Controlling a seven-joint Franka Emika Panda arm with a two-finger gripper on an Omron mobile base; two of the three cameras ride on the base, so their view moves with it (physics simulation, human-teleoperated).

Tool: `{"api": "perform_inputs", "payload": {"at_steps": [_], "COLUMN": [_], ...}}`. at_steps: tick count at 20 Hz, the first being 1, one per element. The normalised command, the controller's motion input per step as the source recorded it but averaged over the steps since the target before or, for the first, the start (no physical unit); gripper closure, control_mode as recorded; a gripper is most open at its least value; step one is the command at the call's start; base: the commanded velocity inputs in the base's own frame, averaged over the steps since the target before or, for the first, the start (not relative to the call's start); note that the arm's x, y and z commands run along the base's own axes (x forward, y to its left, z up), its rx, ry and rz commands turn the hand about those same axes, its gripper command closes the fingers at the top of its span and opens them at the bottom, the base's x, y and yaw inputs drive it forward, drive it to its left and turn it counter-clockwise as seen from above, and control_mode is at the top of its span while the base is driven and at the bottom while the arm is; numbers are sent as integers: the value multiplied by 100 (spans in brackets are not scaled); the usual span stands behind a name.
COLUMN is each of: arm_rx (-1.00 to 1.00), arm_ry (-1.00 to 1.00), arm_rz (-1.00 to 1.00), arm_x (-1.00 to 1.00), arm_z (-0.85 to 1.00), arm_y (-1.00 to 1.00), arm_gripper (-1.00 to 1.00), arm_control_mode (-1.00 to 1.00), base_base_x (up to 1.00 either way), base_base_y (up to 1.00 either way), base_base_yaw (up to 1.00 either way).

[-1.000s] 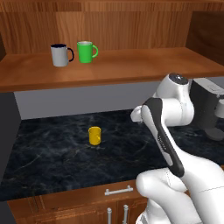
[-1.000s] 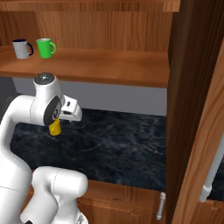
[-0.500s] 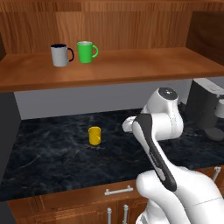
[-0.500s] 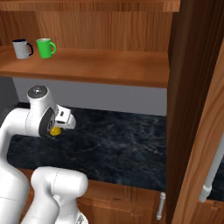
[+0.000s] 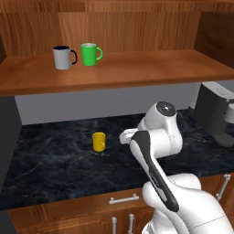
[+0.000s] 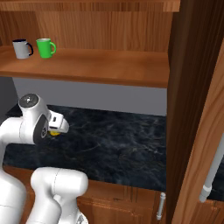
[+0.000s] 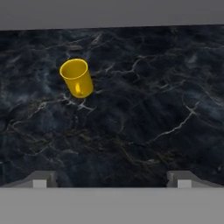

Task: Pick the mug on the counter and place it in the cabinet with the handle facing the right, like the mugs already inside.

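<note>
The small yellow mug [image 5: 98, 141] stands upright on the black marble counter [image 5: 50, 164], left of my arm. In the hand view the mug [image 7: 77, 78] sits at the upper left, its handle [image 7: 79, 89] seemingly turned toward the camera. My gripper [image 7: 112, 181] is open above the counter [image 7: 144, 109], its fingertips [image 7: 43, 179] wide apart and nothing between them; the mug is well clear of them. In the right base view my hand hides most of the mug [image 6: 54, 132]. The wooden cabinet shelf [image 5: 137, 68] runs above the counter.
A grey mug with a dark handle [image 5: 63, 57] and a green mug [image 5: 90, 54] stand on the shelf's left part, handles to the right. A coffee machine [image 5: 215, 112] stands at the counter's right end. A tall wooden cabinet side [image 6: 192, 100] rises on the right.
My arm has folded down and the hand has dropped lower and leftward toward the mug. The jaws stay open. The mug has not moved.
</note>
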Motion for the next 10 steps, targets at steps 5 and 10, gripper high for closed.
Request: {"api": "perform_inputs", "payload": {"at_steps": [5,10], "arm_rx": [0,0], "arm_ry": [-2,0], "arm_rz": [0,0], "arm_x": [5,7], "arm_z": [-10,-22], "arm_y": [30,24], "arm_gripper": [-100,-100], "arm_control_mode": [-100,-100], "base_base_x": [0,0], "base_base_y": [0,0], "base_base_yaw": [0,0]}}
